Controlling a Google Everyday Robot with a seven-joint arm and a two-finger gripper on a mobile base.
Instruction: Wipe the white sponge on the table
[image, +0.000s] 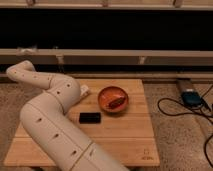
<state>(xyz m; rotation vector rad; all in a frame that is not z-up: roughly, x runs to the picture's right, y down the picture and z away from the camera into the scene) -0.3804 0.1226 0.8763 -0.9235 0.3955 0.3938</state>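
Observation:
The table (125, 135) is a low bamboo-coloured plank top filling the middle of the camera view. My white arm (52, 122) rises from the bottom edge, bends over the table's left part and ends at the far left (20, 72). My gripper is hidden behind the arm's links and none of it shows. A small white piece (84, 90) peeks out at the arm's right side on the table; it may be the white sponge, mostly covered by the arm.
An orange bowl (113, 98) with a brown item inside stands at the table's back centre. A small black block (90, 117) lies in front of it. On the floor to the right are a blue device (190, 97) and black cables (175, 107). A dark ledge runs behind.

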